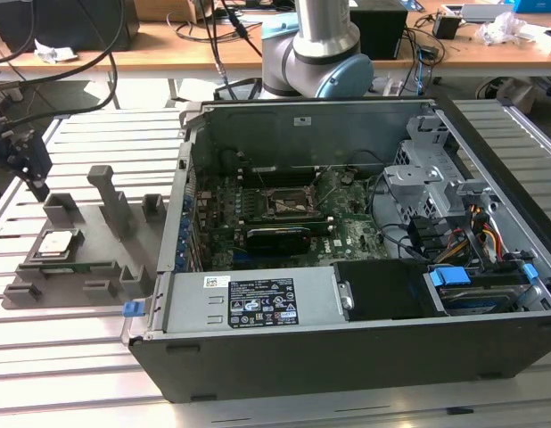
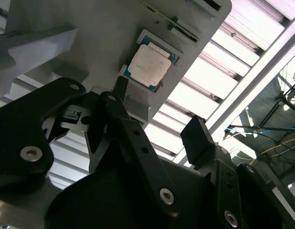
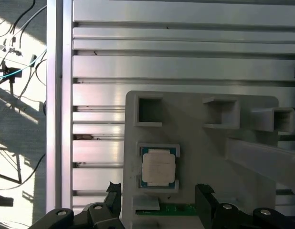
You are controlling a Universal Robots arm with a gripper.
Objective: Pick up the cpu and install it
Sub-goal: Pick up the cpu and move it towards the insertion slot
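Observation:
The cpu, a small square chip with a silver top, lies flat in a recess of the grey plastic tray at the exterior view's left. My gripper hangs above the tray's far end, a little behind the chip. The cpu lies just ahead of my open gripper in the first wrist view. The second wrist view shows the cpu beyond the open gripper, whose fingers hold nothing. The black socket frame sits on the motherboard inside the opened computer case.
The computer case fills the middle and right of the slatted metal table. Upright posts rise from the tray close to the chip. Cables and drive cages crowd the case's right side. A desk with cables stands behind.

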